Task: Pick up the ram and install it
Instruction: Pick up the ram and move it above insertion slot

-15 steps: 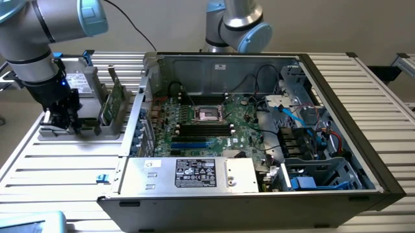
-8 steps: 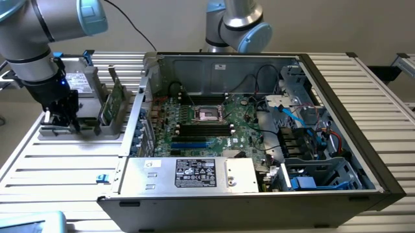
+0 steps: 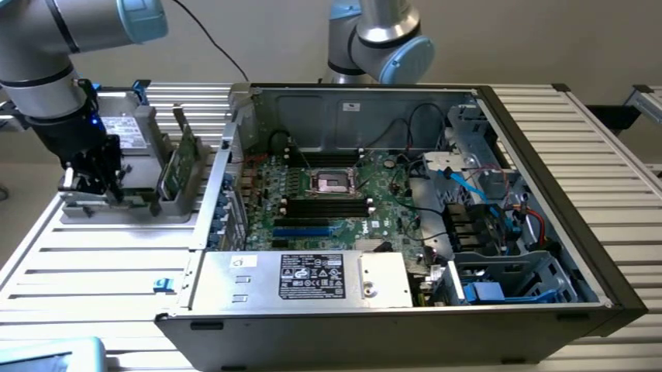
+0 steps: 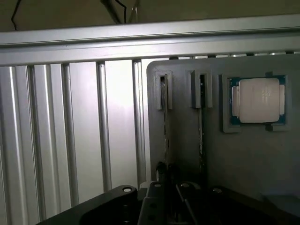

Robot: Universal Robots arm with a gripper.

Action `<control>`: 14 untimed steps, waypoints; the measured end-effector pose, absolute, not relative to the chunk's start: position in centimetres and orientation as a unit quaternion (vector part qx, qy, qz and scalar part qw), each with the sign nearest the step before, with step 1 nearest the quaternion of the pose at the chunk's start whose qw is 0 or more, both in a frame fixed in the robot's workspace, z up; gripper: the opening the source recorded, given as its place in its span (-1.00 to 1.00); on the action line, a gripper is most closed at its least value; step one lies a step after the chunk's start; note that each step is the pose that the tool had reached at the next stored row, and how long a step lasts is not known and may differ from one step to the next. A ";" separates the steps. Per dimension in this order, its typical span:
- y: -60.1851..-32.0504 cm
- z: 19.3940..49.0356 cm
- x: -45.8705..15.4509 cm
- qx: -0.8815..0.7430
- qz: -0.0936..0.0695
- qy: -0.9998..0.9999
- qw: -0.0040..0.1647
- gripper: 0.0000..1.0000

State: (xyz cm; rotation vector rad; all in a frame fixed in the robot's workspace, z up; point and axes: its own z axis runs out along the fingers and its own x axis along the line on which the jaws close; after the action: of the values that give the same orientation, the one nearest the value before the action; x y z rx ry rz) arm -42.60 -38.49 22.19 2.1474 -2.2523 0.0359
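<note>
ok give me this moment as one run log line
step: pick ram | gripper: low at grey holder, in line with ram standing in its slot | processor chip: in holder pocket | install: not yet done

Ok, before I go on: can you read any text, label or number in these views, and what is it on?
No text here can be read.
Black label on the power supply: white print and logos, too small to read.
White sticker on the case's rear wall: too small to read.
Processor chip: faint marks on its lid, unreadable.
</note>
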 end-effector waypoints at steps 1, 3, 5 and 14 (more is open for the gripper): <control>-38.5 22.6 -42.6 0.691 0.011 -0.723 0.015 -0.73; -38.5 23.6 -42.6 0.692 0.012 -0.721 0.015 -0.73; -38.5 24.5 -42.6 0.694 0.012 -0.720 0.015 -0.73; -38.5 28.4 -42.6 0.707 0.013 -0.707 0.016 -0.73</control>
State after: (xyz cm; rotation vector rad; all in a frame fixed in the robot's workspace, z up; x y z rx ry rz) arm -42.61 -38.49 28.43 2.1972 -2.1999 0.0419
